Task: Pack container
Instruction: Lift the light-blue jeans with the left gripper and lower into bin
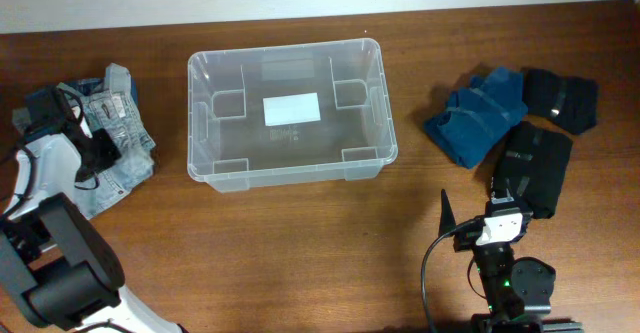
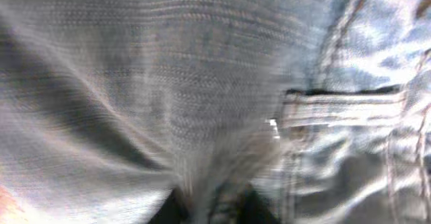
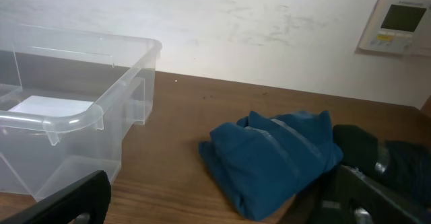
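Observation:
The container (image 1: 290,168) is a clear plastic tub at the table's middle, with only a white label on its base; its corner also shows in the right wrist view (image 3: 101,113). My left gripper (image 1: 97,153) is down on the light blue jeans (image 1: 120,123) at the far left. In the blurred left wrist view its jaws (image 2: 215,210) sit close together with a fold of the jeans (image 2: 202,83) bunched between them. My right gripper (image 1: 490,198) is wide open and empty (image 3: 222,214), raised over the table in front of a folded blue garment (image 1: 478,118) (image 3: 276,157).
A black garment (image 1: 560,98) lies at the far right, and a second black one (image 1: 540,158) (image 3: 397,157) lies beside my right gripper. A wall with a white control panel (image 3: 397,25) stands behind the table.

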Available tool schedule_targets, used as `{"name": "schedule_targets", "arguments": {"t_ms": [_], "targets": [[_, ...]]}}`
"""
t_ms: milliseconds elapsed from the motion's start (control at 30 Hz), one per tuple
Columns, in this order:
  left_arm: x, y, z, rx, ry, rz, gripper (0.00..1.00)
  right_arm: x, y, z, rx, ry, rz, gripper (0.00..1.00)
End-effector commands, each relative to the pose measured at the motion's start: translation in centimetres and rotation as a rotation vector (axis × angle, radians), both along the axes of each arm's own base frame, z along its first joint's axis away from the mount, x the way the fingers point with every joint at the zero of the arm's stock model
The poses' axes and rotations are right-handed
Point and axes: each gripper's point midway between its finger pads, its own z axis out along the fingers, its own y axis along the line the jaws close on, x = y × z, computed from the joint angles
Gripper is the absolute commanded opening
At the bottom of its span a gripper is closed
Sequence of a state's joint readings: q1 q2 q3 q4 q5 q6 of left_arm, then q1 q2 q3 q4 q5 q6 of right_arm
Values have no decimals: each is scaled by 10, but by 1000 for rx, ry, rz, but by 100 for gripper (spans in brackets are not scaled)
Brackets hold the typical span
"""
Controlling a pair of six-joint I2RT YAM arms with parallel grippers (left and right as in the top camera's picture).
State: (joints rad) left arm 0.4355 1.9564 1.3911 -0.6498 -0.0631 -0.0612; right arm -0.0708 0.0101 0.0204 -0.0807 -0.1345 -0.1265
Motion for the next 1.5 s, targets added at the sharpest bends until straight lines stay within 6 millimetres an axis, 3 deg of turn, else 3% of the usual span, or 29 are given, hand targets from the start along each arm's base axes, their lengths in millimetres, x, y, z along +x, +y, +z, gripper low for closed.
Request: {"name": "schedule_targets", "arguments": {"t_ms": [0,133,300,367,433,467,533,567,767,900,1067,1167,1233,1333,1467], "targets": [[-4,-2,-26,-34,46,-7,1,0,0,-3,10,5,-3,98],[2,-15,-19,-109,11,-36,1,0,0,-3,10,5,-3,98],[20,-31,24,-201,-71,-81,1,0,0,-3,10,5,-3,99],[26,-36,55,-229,-104,-98,1,0,0,-3,10,5,-3,98],[30,-41,93,-249,-137,-113,1,0,0,-3,10,5,-3,98],[32,-42,122,-244,-160,-120,1,0,0,-3,10,5,-3,98],[32,-42,150,-231,-184,-124,1,0,0,-3,10,5,-3,98],[31,-42,175,-216,-209,-129,1,0,0,-3,10,5,-3,99],[28,-45,249,-143,-308,-184,1,0,0,-3,10,5,-3,98],[34,-85,296,-163,-409,-298,1,0,0,-3,10,5,-3,98],[44,-165,318,-195,-459,-517,1,0,0,-3,10,5,-3,98],[45,-230,318,-183,-442,-696,1,0,0,-3,10,5,-3,98],[43,-257,315,-146,-420,-748,1,0,0,-3,10,5,-3,98],[37,-287,311,-93,-388,-802,1,0,0,-3,10,5,-3,98],[26,-300,297,-55,-309,-800,1,0,0,-3,10,5,-3,98]]}}
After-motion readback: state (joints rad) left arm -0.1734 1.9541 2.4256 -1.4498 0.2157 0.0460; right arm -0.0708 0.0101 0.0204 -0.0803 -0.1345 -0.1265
